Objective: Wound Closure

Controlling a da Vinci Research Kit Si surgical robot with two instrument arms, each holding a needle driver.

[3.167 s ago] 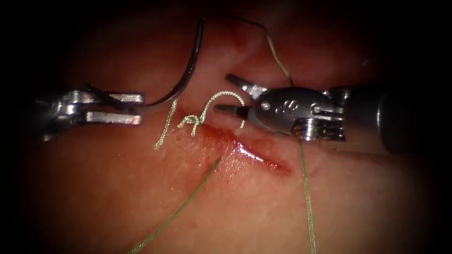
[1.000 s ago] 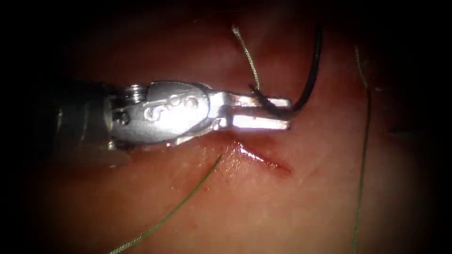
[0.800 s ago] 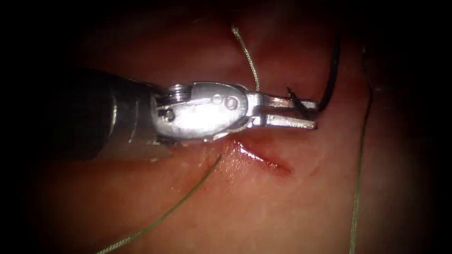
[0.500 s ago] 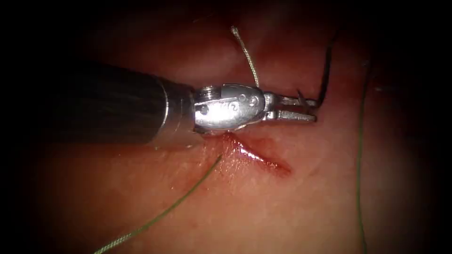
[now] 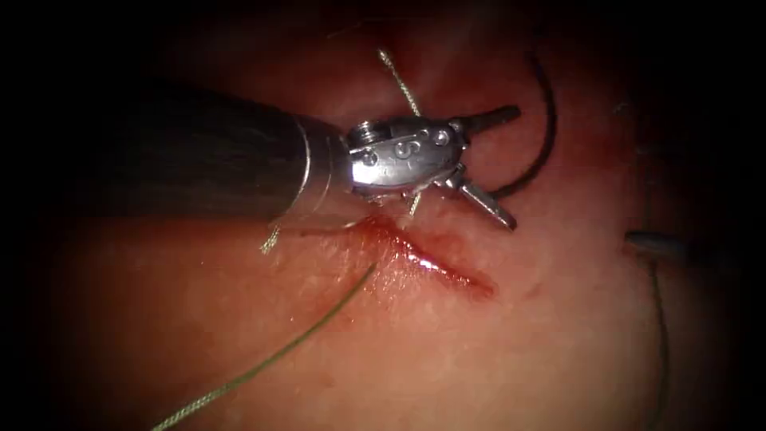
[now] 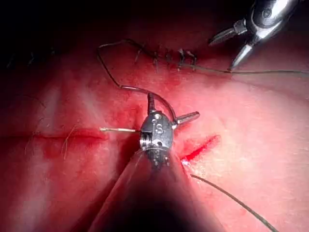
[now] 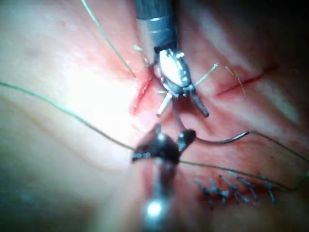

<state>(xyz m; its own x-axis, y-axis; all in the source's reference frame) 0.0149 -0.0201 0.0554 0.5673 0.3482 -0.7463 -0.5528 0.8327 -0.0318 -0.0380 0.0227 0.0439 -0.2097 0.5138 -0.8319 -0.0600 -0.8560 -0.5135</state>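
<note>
Left claw (image 5: 499,168) — jaws spread wide, holding nothing — sits just above the upper end of the cut (image 5: 435,263) in the tissue (image 5: 447,351). The curved needle (image 5: 542,140) lies free just right of the claw, on the cut's right side; whether it enters the tissue cannot be told. Thread (image 5: 263,367) trails from the cut toward the lower left. Right claw (image 6: 236,43) — jaws apart, empty — hovers near a finished suture row (image 6: 169,58).

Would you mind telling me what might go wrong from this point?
1. The needle lies loose on the tissue, right of the cut, held by neither tool; it might shift and be awkward to regrasp.
2. The left tool, jaws open and empty, sits over a thread end; closing could snag it.
The right tool is open and empty.
</note>
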